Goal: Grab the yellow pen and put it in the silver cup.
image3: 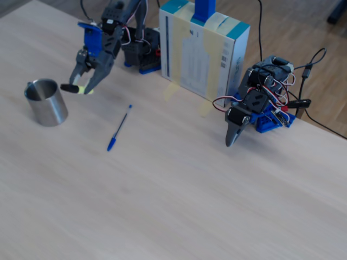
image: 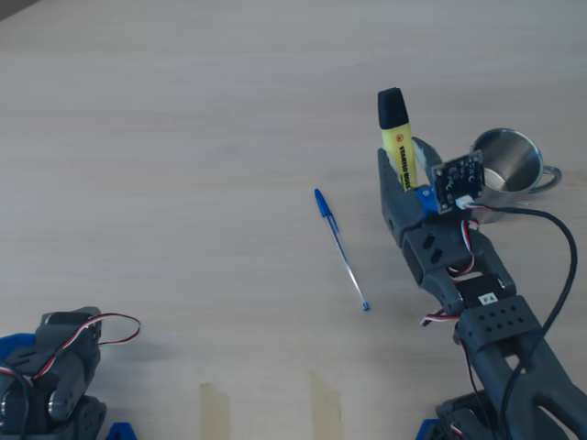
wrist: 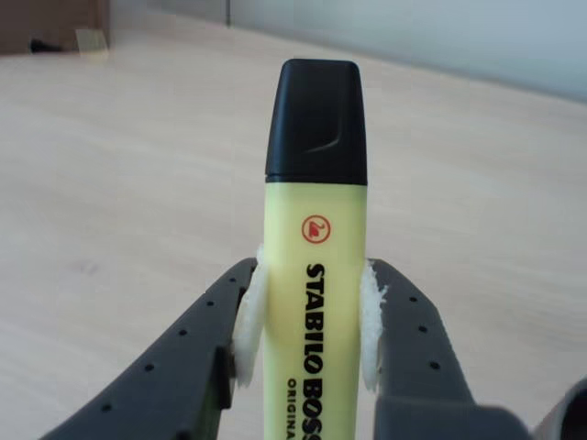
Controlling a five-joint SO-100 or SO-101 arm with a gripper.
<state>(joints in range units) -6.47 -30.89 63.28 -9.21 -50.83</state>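
Note:
The yellow pen (wrist: 316,275), a chunky highlighter with a black cap, is clamped between the white-padded fingers of my gripper (wrist: 312,330). In the overhead view the yellow pen (image: 397,139) sticks out past the gripper (image: 408,167), cap pointing away from the arm. The silver cup (image: 507,163) stands upright just right of the gripper there, open and shiny, with its loop handle on the right. In the fixed view the yellow pen (image3: 80,90) hangs level in the gripper (image3: 87,86), its cap close to the rim of the silver cup (image3: 47,103).
A thin blue-capped ballpoint pen (image: 341,249) lies on the wooden table left of the arm. A second arm (image: 50,376) rests folded at the lower left of the overhead view. A white and teal box (image3: 203,49) stands behind, and tape strips (image: 215,412) mark the near edge.

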